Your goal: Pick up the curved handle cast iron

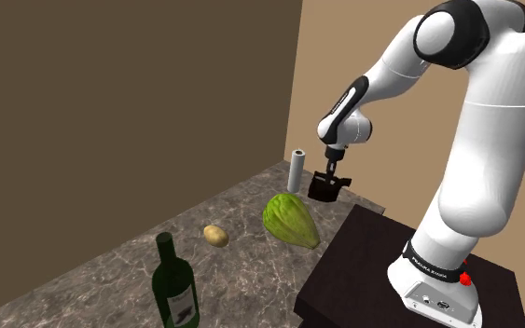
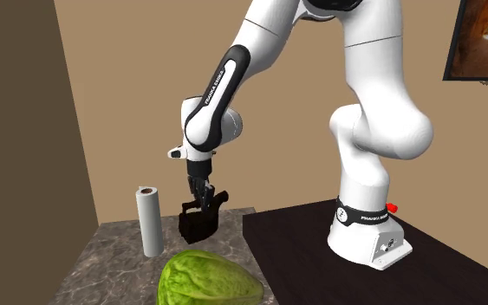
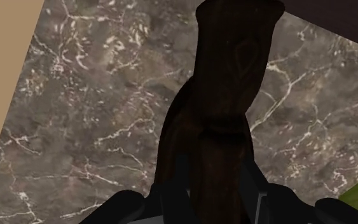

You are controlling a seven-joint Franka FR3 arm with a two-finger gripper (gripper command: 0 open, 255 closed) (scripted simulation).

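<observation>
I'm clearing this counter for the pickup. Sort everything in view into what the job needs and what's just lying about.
Job: pan

Lying about: paper roll, cabbage, potato, bottle

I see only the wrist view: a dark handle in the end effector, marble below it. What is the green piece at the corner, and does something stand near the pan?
Observer: It is a leafy green vegetable lying on the counter, nearer the second exterior camera than the dark pan.
Operator: Is anything upright close by?
Observer: Yes, a white roll stands upright at the pan's left in that view, apart from it.
Operator: How does the pan hang?
Observer: Steeply tipped, with its body below the end effector.
</observation>
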